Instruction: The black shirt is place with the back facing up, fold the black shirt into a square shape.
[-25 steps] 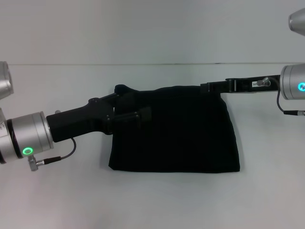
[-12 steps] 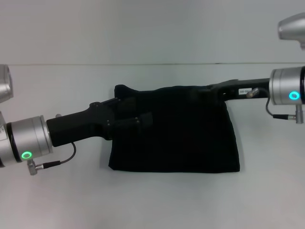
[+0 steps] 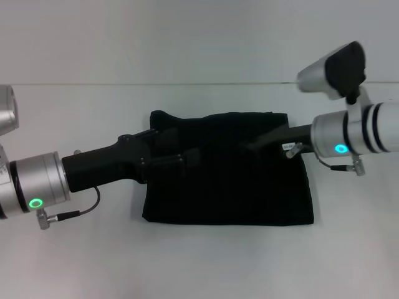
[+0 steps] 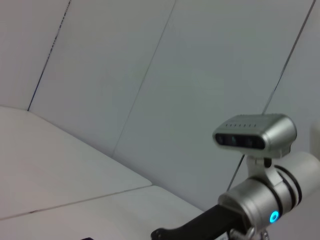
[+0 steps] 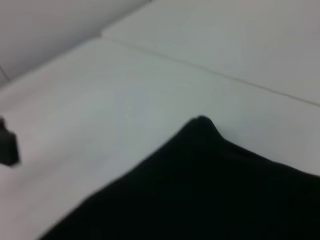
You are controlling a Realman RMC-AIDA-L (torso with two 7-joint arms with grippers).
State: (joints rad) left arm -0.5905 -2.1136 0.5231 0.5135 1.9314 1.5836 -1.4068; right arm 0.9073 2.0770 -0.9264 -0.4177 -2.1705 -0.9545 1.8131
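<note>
The black shirt (image 3: 237, 193) lies folded into a wide rectangle on the white table (image 3: 199, 261), with a small peak at its far left corner. No letters show on the shirt. My left gripper (image 3: 184, 152) reaches in well above the shirt's left part. My right gripper (image 3: 249, 146) reaches in from the right over the shirt's upper middle. Both are black against the black cloth. The right wrist view shows the shirt (image 5: 210, 190) and its pointed corner on the table. The left wrist view shows my right arm (image 4: 260, 200), the wall and the white table.
White table surface surrounds the shirt on all sides. The table's far edge (image 3: 199, 83) meets a pale wall. A small dark thing (image 5: 7, 145) sits at the edge of the right wrist view.
My right arm has swung from the shirt's far right corner inward and toward me, over the shirt's upper middle. The left arm has barely moved. The shirt's outline is unchanged.
</note>
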